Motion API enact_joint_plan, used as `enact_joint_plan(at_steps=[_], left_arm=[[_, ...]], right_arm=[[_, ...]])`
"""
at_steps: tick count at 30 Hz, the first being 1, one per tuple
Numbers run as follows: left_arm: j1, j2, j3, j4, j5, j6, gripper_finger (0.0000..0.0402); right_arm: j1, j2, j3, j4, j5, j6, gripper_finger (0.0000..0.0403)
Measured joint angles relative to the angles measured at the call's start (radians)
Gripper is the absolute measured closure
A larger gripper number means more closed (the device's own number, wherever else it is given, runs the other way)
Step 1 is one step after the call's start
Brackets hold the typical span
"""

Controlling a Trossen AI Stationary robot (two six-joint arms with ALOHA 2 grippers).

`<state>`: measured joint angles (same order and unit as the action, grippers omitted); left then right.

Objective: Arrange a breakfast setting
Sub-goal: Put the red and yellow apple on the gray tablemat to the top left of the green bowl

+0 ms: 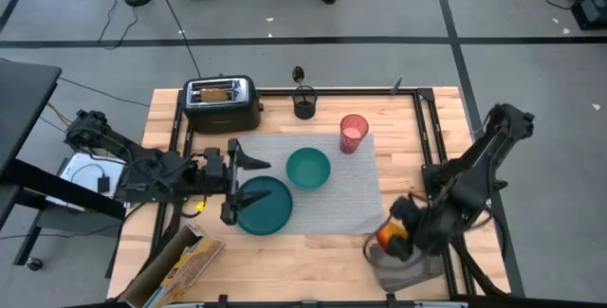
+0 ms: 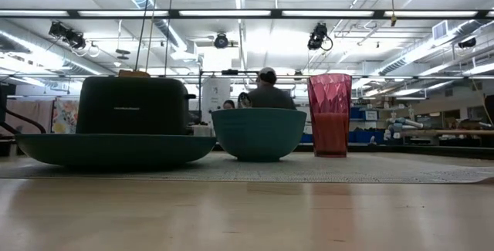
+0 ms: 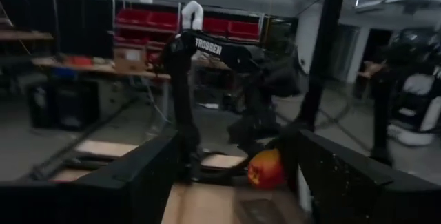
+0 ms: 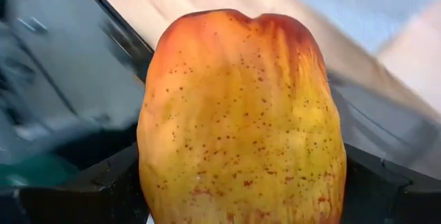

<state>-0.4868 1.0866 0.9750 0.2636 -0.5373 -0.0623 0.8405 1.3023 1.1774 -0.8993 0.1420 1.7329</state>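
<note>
The grey placemat (image 1: 327,171) carries the teal plate (image 1: 263,204), the teal bowl (image 1: 308,168) and the pink-red cup (image 1: 353,134). The toast slice (image 1: 217,90) sticks up from the toaster (image 1: 223,102) at the far left. My left gripper (image 1: 245,180) is open and empty above the plate's left edge. My right gripper (image 1: 394,235) is shut on the red-yellow apple (image 4: 241,120) above the grey tray (image 1: 403,262) at the near right. A dark spoon stands in the black holder at the far edge; cereal does not show. My right gripper pinches the apple (image 1: 388,236) between its two fingers (image 4: 83,189), one on each side of it. The apple fills the wrist view, and its red end (image 4: 234,24) points away from the wrist. In the left wrist view the apple (image 3: 265,169) appears clear of the table.
A black cup-like holder (image 1: 303,107) stands at the far edge behind the bowl. A cardboard box (image 1: 180,265) lies at the near left corner. People sit in the room beyond the table (image 2: 266,89).
</note>
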Motion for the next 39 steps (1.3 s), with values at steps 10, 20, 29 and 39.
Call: enact_joint_plan(at_steps=[10,20,29,39], left_arm=[[0.089,0.009,0.0,0.021,0.006,0.034,0.0103],[0.183,0.09,0.001,0.126,-0.002,0.158,0.0103],[0.3,0.106,0.0,0.254,0.093,-0.107,0.0104],[0.34,0.209,0.001,0.485,0.256,-0.164,0.0104]], right_arm=[[-0.203,-0.11,0.0,0.125,-0.018,-0.299,0.0057],[-0.429,-0.135,0.0,0.333,0.096,-0.387,0.0057],[-0.593,-0.127,0.0,0.72,0.382,-0.625,0.0057],[-0.694,-0.098,0.002,1.211,0.458,-1.094,0.0057]])
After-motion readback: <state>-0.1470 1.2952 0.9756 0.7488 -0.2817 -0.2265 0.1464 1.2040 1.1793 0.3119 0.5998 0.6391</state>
